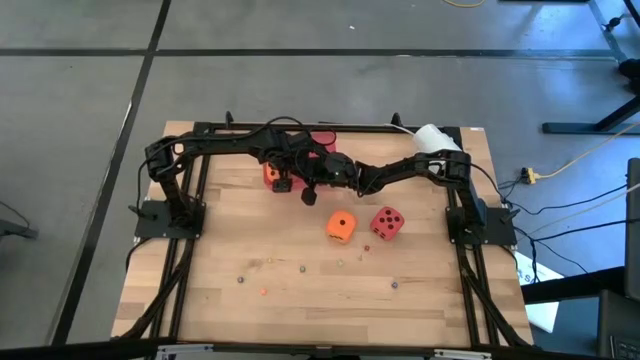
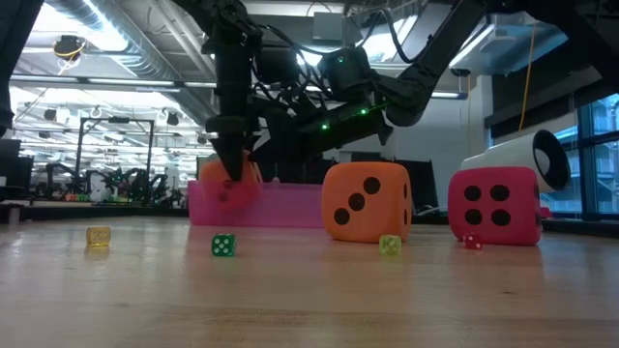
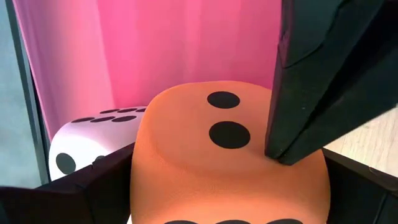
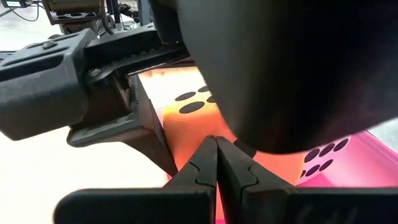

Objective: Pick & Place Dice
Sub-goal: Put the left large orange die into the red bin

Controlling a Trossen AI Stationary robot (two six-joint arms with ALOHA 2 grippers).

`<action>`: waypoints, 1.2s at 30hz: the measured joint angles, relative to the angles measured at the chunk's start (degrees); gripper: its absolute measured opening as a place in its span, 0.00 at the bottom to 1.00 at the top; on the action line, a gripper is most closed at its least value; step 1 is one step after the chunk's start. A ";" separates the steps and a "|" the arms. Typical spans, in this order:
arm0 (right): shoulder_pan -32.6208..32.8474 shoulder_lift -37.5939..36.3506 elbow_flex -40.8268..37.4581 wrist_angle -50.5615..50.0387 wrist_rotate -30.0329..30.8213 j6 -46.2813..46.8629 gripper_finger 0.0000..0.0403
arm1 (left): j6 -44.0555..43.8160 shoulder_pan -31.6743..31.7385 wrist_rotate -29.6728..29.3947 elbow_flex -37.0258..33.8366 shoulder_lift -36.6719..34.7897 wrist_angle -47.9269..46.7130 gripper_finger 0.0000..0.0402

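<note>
An orange die (image 3: 217, 162) sits between my left gripper's (image 1: 283, 182) fingers at the left end of the pink-red tray (image 1: 326, 148). In the low view the tray's near wall (image 2: 280, 205) hides the die's lower part. My right gripper (image 4: 217, 146) is shut, and its tips are at this same die. The white die (image 3: 81, 140) rests on the tray's pink surface just beside it. A second orange die (image 1: 340, 225) and the red die (image 1: 387, 223) stand on the bare wood, nearer to me. My left gripper is open around the orange die (image 2: 227, 174) from above, pointing down, with one finger (image 3: 87, 186) beside each of two opposite side faces. The two-pip face (image 3: 227, 124) shows between them. My right gripper's shut fingers (image 3: 292, 137) touch the die's top edge (image 3: 267, 163), slanting in from the table's right.
Tiny coloured beads and mini dice lie scattered over the near half of the table (image 1: 263, 292) (image 2: 223, 245). A white cylinder (image 1: 435, 135) lies at the far right corner. The two arms cross close together over the tray. Bare wood (image 1: 230, 250) lies near left.
</note>
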 joint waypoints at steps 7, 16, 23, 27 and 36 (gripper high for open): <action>0.02 0.00 0.02 -0.01 -0.02 -0.02 0.00 | 0.42 0.00 -0.01 0.00 0.00 0.03 0.97; 0.00 0.00 0.02 0.02 0.00 -0.02 0.00 | -1.28 0.00 0.01 0.00 0.00 0.02 0.97; 0.00 0.00 0.02 -0.01 0.04 -0.02 0.00 | -1.41 0.02 0.32 0.00 0.00 0.02 0.97; 0.00 0.00 0.02 -0.01 0.06 -0.02 0.01 | -1.48 0.02 0.48 0.00 0.00 0.02 0.97; -0.02 0.00 0.02 0.02 0.24 0.00 0.09 | -1.46 0.02 0.60 0.00 0.00 0.02 0.97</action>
